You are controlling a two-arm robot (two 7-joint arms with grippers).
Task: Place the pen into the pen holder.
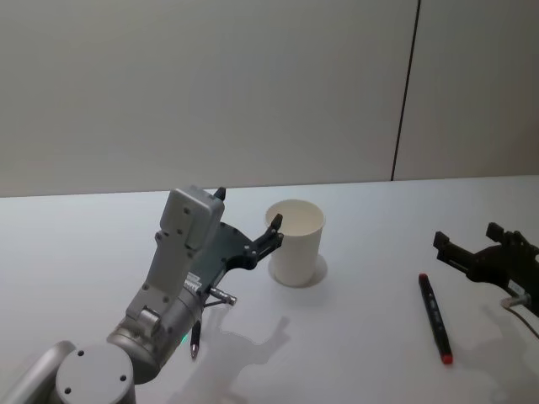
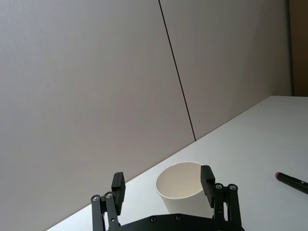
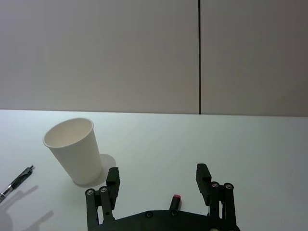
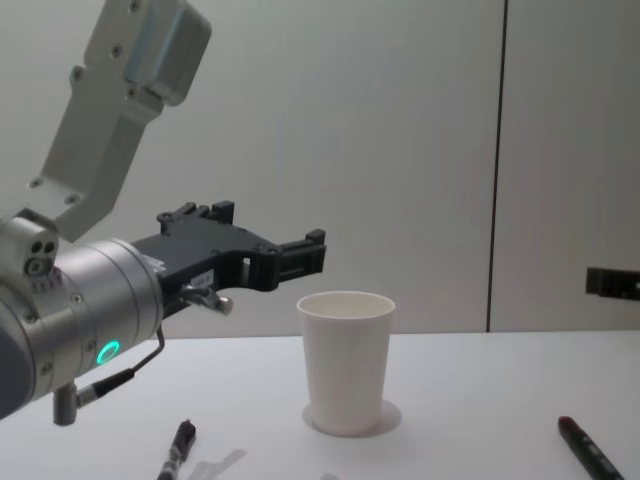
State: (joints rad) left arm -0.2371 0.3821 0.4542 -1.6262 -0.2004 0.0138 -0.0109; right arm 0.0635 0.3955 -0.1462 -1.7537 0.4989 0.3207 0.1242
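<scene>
Cup [image 1: 295, 242] stands upright. Left gripper [image 2: 162, 179], spread and empty, hangs just beside its rim. Right gripper [image 3: 158, 172], likewise spread and empty, sits near the marker [image 1: 434, 317].

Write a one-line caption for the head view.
Left gripper open beside the cup; black pen on the table below its arm, marker lying near the open right gripper.

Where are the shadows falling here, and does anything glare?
Head view: soft light; the left gripper casts a faint grey shadow on the white table, nearer the robot than the paper cup, and nothing glares. Right wrist view: the cup's pale shadow pools beside its base. Chest view: a green ring light glows on the left arm.
</scene>
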